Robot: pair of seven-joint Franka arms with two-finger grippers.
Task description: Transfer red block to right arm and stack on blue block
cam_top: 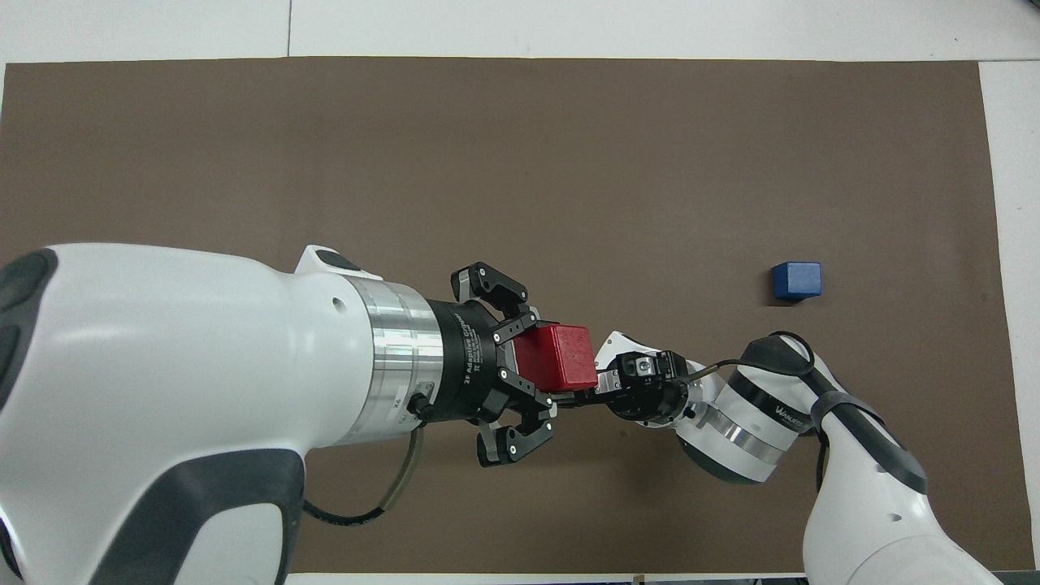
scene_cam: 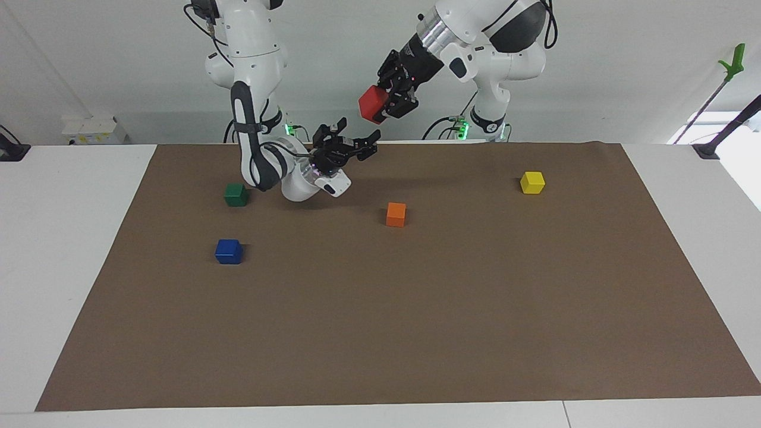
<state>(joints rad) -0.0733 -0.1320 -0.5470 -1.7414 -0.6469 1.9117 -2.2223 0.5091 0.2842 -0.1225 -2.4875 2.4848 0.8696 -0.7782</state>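
My left gripper (scene_cam: 385,102) is shut on the red block (scene_cam: 373,104) and holds it in the air over the robots' edge of the brown mat. It also shows in the overhead view (cam_top: 543,361) with the red block (cam_top: 562,357) at its tips. My right gripper (scene_cam: 355,134) is open, lower than the red block and just toward the right arm's end from it, not touching it. In the overhead view my right gripper (cam_top: 587,396) is partly hidden under the red block. The blue block (scene_cam: 229,251) (cam_top: 796,280) sits on the mat, toward the right arm's end.
A green cube (scene_cam: 236,194) lies beside the right arm's wrist, nearer to the robots than the blue block. An orange cube (scene_cam: 396,214) sits mid-mat and a yellow cube (scene_cam: 532,182) toward the left arm's end. The brown mat (scene_cam: 380,333) covers the white table.
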